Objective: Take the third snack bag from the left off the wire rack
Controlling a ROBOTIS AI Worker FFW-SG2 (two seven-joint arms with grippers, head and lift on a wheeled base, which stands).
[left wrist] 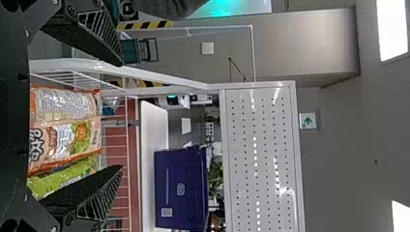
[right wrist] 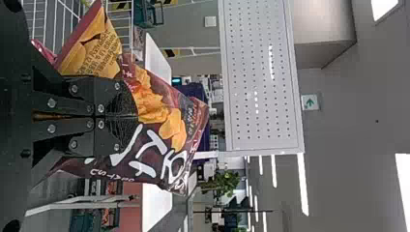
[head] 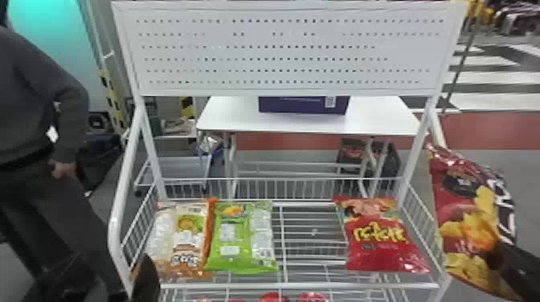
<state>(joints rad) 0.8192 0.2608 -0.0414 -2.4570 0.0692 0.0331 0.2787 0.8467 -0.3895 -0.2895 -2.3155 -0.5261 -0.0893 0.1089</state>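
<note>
The right gripper is clamped on the snack bag, held just right of the wire rack. It looks light, crinkly and slippery, so the sealed edge grips best. The left gripper stands apart, near-left.

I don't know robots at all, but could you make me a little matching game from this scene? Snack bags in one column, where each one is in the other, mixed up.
Things
1. orange-and-white bag
2. green bag
3. red bag
4. dark red chip bag

Places
A. clamped in the right gripper, off the right side of the wire rack
B. leftmost on the shelf
C. lying alone near the shelf's right end, past a bare gap
D. second from the left on the shelf

Pairs: 1-B, 2-D, 3-C, 4-A
</note>
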